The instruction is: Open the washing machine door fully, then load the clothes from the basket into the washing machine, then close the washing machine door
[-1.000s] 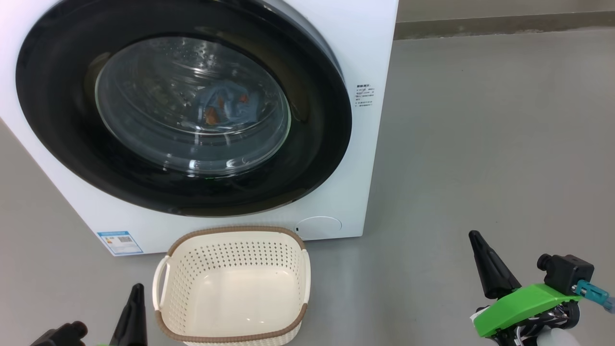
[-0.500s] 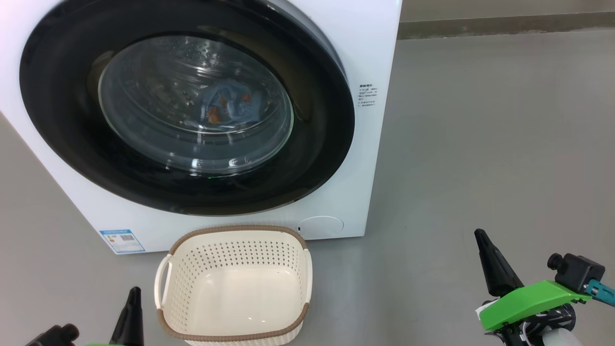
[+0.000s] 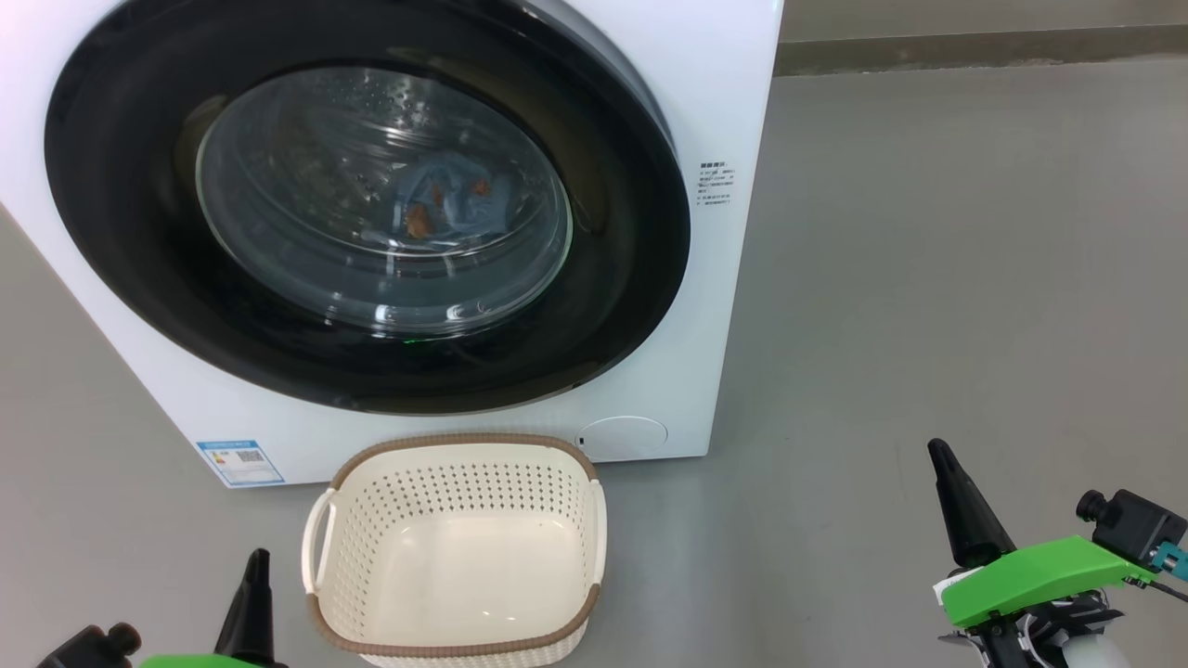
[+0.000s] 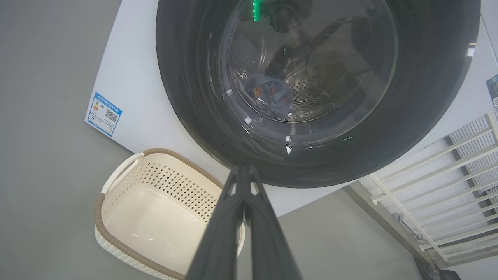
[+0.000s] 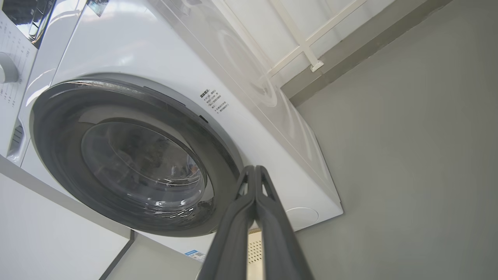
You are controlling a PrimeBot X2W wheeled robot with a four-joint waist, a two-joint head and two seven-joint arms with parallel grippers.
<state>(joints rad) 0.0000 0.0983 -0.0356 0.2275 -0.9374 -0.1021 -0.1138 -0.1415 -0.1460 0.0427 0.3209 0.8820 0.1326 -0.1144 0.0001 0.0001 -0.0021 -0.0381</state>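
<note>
The washing machine [image 3: 733, 93] stands white and large at the upper left. Its washing machine door [image 3: 139, 232], a glossy black ring around a glass bowl, lies flush against the front. Light blue clothes [image 3: 445, 199] with orange patches lie in the drum behind the glass, as the left wrist view also shows [image 4: 270, 93]. Just in front of the machine sits the cream basket [image 3: 464, 492], with nothing in it. My left gripper [image 3: 255, 561] is shut, low beside the basket's left handle. Far to the right over the floor, my right gripper [image 3: 939, 450] is shut and holds nothing.
A blue label [image 3: 239, 461] and a round flap [image 3: 624, 436] mark the machine's lower front. Grey floor [image 3: 928, 278] stretches wide to the right, up to a wall skirting [image 3: 974, 46]. A white railing [image 4: 447, 167] stands beside the machine.
The whole head picture has drifted slightly, so the camera moved. Both grippers sit a little further outward in it. Door, clothes and basket are as before.
</note>
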